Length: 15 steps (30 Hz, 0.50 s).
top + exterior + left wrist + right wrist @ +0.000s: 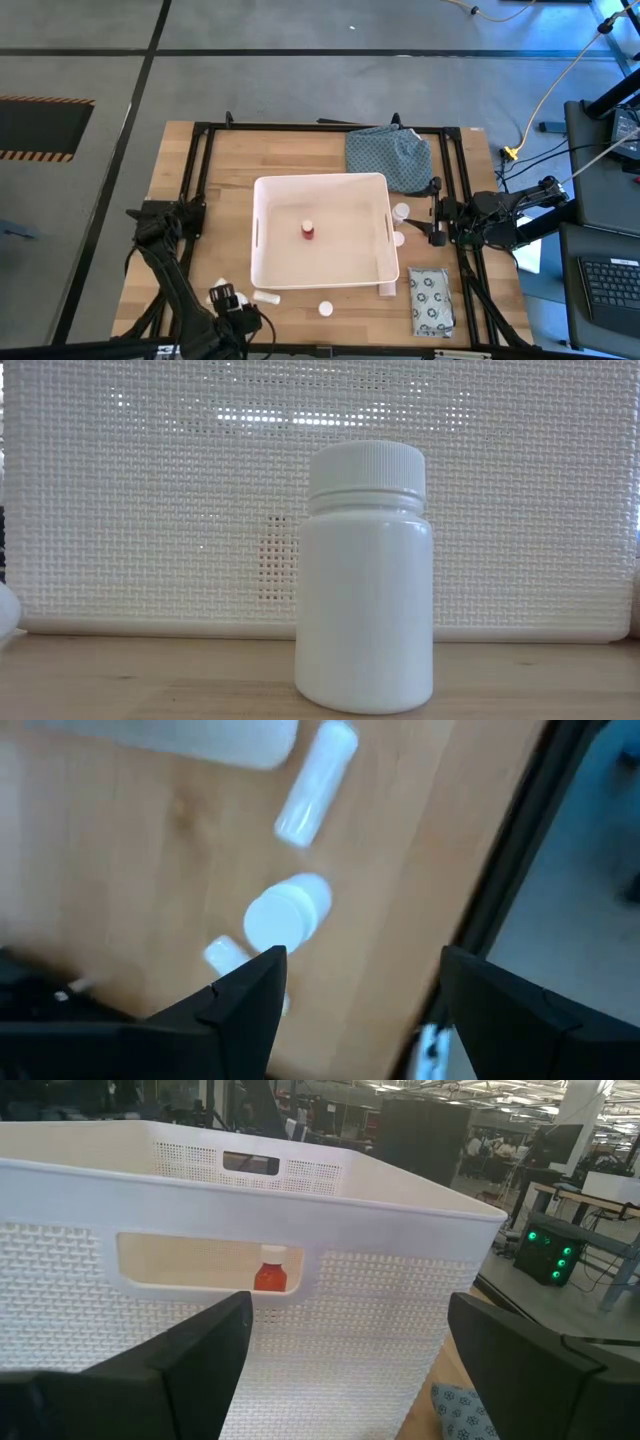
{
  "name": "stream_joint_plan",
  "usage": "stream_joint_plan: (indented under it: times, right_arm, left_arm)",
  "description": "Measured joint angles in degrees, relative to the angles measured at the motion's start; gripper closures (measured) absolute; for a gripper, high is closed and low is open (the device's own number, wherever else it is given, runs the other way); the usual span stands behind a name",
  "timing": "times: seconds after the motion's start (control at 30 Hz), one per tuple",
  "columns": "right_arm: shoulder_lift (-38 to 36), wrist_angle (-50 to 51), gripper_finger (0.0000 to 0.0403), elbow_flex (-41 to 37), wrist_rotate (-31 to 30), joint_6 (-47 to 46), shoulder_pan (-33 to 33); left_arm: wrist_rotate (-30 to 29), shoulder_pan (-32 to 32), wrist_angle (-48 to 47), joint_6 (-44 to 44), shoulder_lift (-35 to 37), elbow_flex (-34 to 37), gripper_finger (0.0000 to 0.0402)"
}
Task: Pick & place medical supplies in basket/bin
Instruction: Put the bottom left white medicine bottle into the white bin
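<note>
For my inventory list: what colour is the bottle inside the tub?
Red, with a white cap: the small bottle in the white tub, clearest in the high view.

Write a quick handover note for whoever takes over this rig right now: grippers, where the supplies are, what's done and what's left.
Left gripper: open, empty, at the table's front-left corner.
Right gripper: open, empty, beside the large white rectangular plastic tub, on its right.
Done: small red bottle stands inside the tub.
Left on the table: two small white round bottles right of the tub, another white bottle in front of it, short white tube front left, another tube at the front-right corner, flat grey-white packet with dark ring print front right.
</note>
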<state>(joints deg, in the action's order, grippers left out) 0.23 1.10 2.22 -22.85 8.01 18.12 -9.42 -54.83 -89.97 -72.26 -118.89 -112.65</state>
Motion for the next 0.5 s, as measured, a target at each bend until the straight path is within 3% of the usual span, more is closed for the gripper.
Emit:
stream_joint_plan:
  times: [0.33, 0.5]
  right_arm:
    - [0.0, 0.01, 0.0065, 0.0, 0.0, -0.01, 0.0]
    - [0.0, 0.02, 0.0065, 0.0, 0.0, 0.0, 0.01]
  left_arm:
    - [1.37, 0.11, -0.03, 6.32, -0.04, 6.99, 0.015]
    - [0.99, 0.11, -0.06, 3.03, -0.04, 8.32, 0.0164]
